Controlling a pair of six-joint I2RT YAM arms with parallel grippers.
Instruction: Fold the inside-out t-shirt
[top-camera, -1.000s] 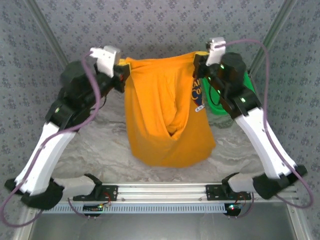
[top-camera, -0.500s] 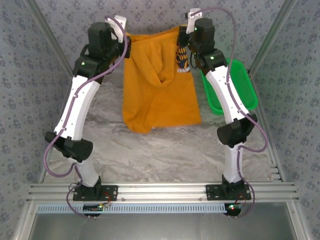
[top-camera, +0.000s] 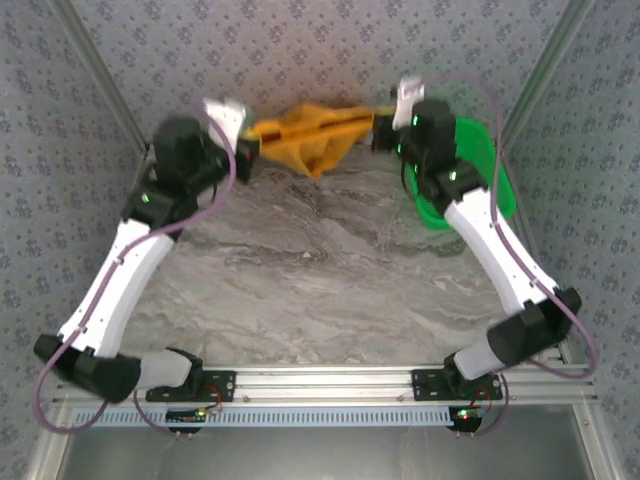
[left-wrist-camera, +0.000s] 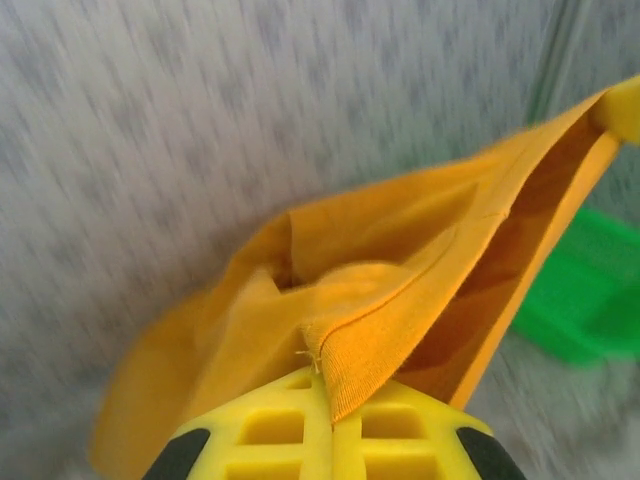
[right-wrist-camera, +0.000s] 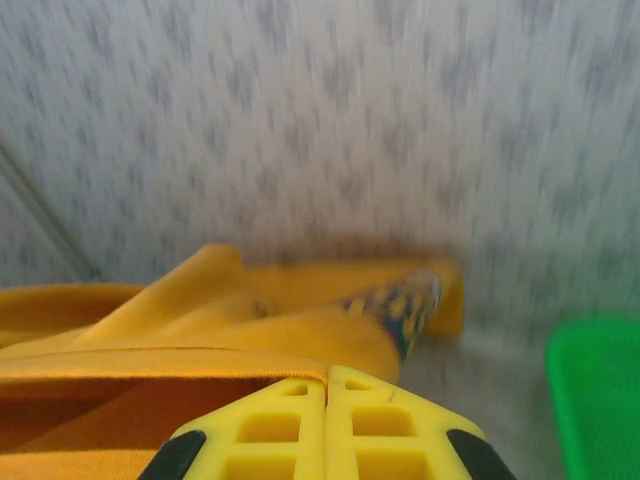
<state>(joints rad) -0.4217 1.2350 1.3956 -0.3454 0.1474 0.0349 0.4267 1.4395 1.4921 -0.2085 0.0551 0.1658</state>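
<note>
The t-shirt hangs in the air at the far edge of the tabletop, close to the patterned back wall, drawn out into a narrow orange band between the two arms and sagging to a point in the middle. The left hand is clenched on a ribbed, stitched edge of the cloth, which folds over its yellow fingertips. The right hand is clenched on the opposite end, with the dark blue print showing just beyond it. Both wrist views are blurred, so whether the pinched edge is the hem or the shoulders is probably not safe to call.

The step in hand looks like spreading the shirt so it can be laid flat. To do it well, both grips need to hold firm and level, with even tension so the middle sag opens out rather than twisting. The hanging part should meet the tabletop first, then be drawn toward the bases. The right arm works just beside the green basket, so the cloth should come down clear of its rim.
</note>
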